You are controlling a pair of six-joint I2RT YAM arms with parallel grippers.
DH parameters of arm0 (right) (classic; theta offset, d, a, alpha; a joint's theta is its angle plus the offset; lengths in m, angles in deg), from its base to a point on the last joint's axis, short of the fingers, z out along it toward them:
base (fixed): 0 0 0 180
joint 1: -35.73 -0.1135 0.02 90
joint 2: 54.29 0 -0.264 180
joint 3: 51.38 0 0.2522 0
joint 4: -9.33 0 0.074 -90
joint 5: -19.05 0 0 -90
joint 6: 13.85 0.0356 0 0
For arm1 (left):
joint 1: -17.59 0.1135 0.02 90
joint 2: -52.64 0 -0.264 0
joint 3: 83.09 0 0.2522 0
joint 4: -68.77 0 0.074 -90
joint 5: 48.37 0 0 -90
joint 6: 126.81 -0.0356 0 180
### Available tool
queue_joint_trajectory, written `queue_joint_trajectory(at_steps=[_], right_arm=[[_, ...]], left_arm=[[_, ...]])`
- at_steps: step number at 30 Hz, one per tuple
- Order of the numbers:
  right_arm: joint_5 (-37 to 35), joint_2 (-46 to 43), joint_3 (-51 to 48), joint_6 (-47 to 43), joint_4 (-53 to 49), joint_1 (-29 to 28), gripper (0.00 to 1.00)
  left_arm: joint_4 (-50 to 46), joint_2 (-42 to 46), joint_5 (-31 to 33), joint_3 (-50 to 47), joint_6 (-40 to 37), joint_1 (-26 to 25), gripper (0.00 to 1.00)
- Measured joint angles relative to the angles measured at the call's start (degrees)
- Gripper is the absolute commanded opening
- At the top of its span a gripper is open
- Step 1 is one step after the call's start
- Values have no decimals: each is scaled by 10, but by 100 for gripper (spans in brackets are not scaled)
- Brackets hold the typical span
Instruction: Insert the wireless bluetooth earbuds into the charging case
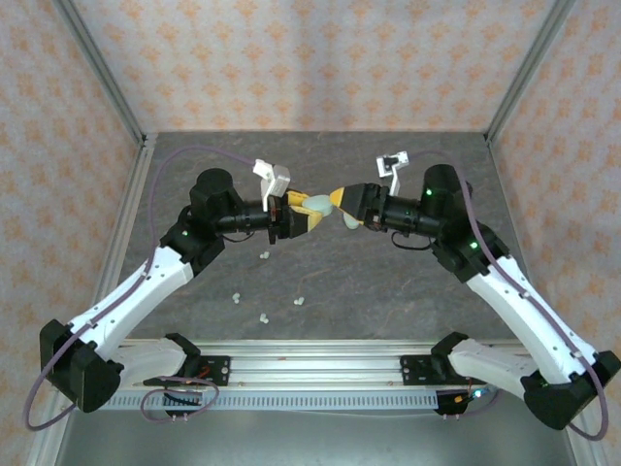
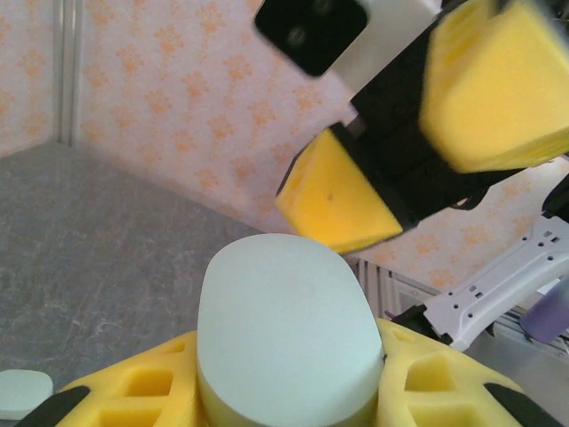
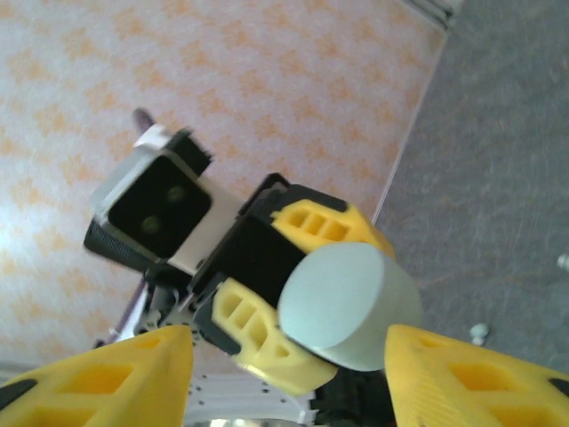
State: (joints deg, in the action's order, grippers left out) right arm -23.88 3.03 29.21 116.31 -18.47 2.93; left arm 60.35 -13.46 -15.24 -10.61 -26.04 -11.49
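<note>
The left claw [image 2: 289, 391] pinches the pale green case [image 2: 284, 320]. The right claw [image 2: 413, 142] is spread wide (four white earbuds [image 1: 263, 317] lie on the surface [image 1: 388, 291]).

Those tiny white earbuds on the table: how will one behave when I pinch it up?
The earbuds look rounded, so one would probably roll or skid if nudged. Being tiny, they are likely light and easily flicked. The right gripper's broad foam pads may struggle to centre one.
</note>
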Motion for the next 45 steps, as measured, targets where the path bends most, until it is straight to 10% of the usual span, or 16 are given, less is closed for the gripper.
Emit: queue_joint_trajectory(at_steps=[18, 45], right_arm=[[45, -7, 9, -253, -24, -28, 68], [38, 7, 14, -238, -27, -38, 36]], left_arm=[[-109, 1, -78, 77, 0, 0, 0], [-209, -10, -94, 131, -70, -8, 0]])
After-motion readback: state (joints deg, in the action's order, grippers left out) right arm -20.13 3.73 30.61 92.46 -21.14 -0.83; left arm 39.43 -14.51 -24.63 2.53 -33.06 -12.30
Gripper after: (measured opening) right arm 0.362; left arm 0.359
